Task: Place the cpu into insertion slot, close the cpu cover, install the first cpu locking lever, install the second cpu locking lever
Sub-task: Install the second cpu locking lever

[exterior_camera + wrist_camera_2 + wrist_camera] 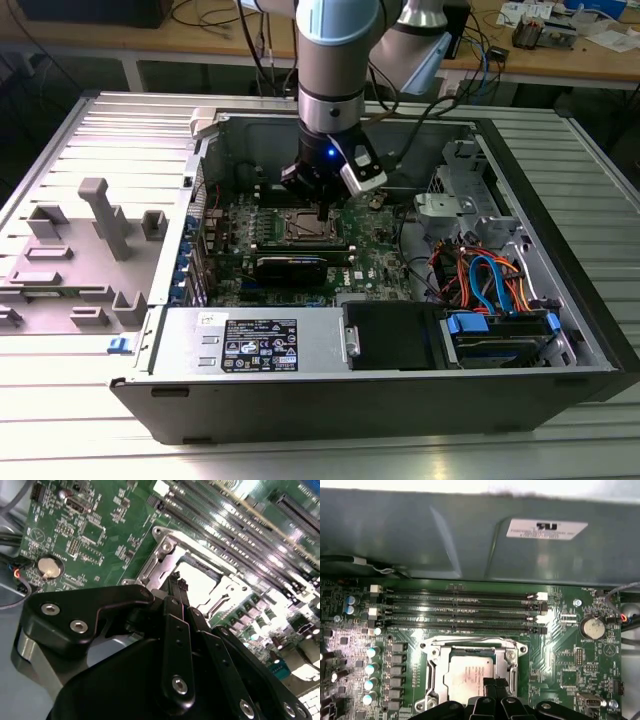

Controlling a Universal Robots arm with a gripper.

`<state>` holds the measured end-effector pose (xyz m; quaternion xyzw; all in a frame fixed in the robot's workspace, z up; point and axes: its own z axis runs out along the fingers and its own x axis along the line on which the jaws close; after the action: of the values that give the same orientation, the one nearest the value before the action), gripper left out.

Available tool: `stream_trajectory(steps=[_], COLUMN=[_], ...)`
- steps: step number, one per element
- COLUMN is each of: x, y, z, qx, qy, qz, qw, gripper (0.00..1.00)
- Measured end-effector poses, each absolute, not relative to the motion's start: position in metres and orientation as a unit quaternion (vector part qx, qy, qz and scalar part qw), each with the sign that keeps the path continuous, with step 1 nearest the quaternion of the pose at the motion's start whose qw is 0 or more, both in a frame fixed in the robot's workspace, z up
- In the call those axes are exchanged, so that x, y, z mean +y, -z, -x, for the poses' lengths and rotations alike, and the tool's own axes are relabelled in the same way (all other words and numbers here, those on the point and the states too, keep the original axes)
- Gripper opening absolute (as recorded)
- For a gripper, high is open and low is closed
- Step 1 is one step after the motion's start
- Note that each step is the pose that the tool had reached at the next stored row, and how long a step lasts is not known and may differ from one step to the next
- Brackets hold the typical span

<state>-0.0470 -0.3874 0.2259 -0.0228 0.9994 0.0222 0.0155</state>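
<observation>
Hovering over the open computer case (560, 330), your gripper (321, 212) hangs just above the cpu socket, its fingers (176, 587) drawn together with nothing between them. The cpu (470, 674) sits in the slot, framed by the cpu cover (436, 652) lying closed around it, with the fingertips poised over the chip's edge in the first wrist view. Empty memory slots (460, 611) run beside the socket; a coin battery (593, 627) lies well apart. In the exterior view, a black card (292, 268) sits near the socket, and blue and orange cables (490, 280) crowd the exterior view's right.
</observation>
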Motion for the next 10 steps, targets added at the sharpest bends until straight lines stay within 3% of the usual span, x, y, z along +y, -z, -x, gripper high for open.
stream_trajectory(steps=[10], x=[-0.396], y=[-0.242], z=[0.047], qx=[0.999], qy=[-0.022], qz=[0.023], qw=[0.015], gripper=[0.11])
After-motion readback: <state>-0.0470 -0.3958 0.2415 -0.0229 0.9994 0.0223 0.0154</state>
